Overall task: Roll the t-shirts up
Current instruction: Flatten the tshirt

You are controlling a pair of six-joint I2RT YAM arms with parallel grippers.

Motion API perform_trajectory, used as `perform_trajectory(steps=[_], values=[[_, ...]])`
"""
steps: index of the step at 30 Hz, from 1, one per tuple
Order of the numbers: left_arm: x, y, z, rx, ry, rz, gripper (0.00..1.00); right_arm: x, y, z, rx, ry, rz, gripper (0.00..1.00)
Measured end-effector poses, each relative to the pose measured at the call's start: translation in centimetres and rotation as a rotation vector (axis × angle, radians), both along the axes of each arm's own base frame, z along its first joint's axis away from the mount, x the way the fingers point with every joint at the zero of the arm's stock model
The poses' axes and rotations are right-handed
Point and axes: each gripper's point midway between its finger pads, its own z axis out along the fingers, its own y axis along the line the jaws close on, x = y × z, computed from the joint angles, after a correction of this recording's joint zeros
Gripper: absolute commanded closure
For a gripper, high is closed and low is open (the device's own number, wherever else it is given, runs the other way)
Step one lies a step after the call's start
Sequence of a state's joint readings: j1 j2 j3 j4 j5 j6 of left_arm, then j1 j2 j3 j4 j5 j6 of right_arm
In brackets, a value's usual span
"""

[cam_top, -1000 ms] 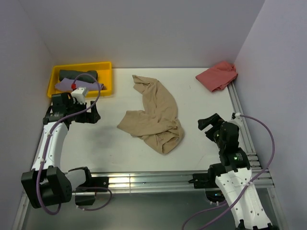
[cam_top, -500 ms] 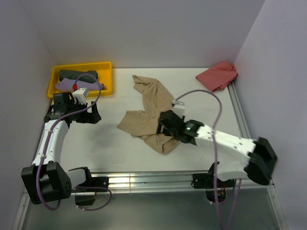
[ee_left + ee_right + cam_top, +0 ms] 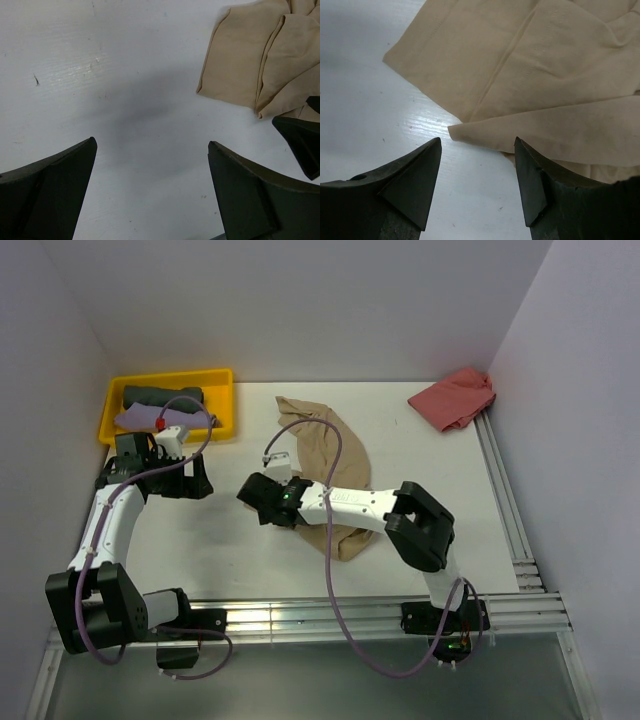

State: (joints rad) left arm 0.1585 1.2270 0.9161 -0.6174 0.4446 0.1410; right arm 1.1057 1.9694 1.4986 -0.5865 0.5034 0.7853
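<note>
Swinging in from the far right side, where it sat folded a second ago, the right arm now stretches across the tan-beige t-shirt [image 3: 338, 455], and the right gripper [image 3: 256, 496] has gone past the middle of the cloth to its left edge. The left arm has hardly shifted. Seen from the right wrist, the right gripper [image 3: 477, 141] hangs low where a folded corner of the tan-beige t-shirt [image 3: 545, 75] meets the bare table [image 3: 365, 115]. Its jaws stand moderately apart, one to each side of that corner, with nothing pinched between them. The left gripper [image 3: 188, 480] sits well to the left of the shirt, near the yellow bin [image 3: 170, 374]. From its own wrist, the left gripper [image 3: 151, 145] has its jaws spread wide over the white table [image 3: 125, 75], holding nothing. The tan-beige t-shirt [image 3: 235, 55] shows up to the right there, with one of the right gripper's dark fingers [image 3: 299, 142] poking in just below it. That shirt lies crumpled and unrolled in the middle of the table [image 3: 450, 470]. In the bin lie a dark green t-shirt [image 3: 160, 395], which looks rolled, and a lavender one [image 3: 135, 418] in front of it. A salmon-pink t-shirt [image 3: 452, 398] lies bunched in the far right corner, close to the wall.
</note>
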Motion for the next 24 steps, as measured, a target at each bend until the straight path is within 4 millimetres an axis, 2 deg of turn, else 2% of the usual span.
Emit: perform_trajectory(steps=[6,12,17,20,21,23,24], values=[[0.0,0.0,0.0,-0.002,0.0,-0.002,0.01,0.1,1.1,-1.3,-0.021,0.028,0.026,0.36],[0.0,-0.1,0.0,-0.002,0.0,-0.002,0.01,0.0,1.2,-2.6,-0.043,0.049,0.032,0.37],[0.0,-0.1,0.0,-0.002,0.0,-0.002,0.01,-0.2,1.0,-3.4,-0.058,0.069,0.035,0.45],[0.0,-0.1,0.0,-0.003,0.0,-0.002,0.01,-0.2,0.9,-3.5,-0.057,0.076,0.031,0.62],[0.0,-0.1,0.0,-0.003,0.0,-0.002,0.01,-0.2,0.9,-3.5,-0.055,0.079,0.031,0.74],[0.0,-0.1,0.0,-0.002,0.0,-0.002,0.01,0.0,0.8,-3.5,-0.054,0.083,0.028,0.86],[0.0,-0.1,0.0,-0.002,0.0,-0.003,0.01,0.1,0.7,-3.5,-0.053,0.084,0.023,0.96]])
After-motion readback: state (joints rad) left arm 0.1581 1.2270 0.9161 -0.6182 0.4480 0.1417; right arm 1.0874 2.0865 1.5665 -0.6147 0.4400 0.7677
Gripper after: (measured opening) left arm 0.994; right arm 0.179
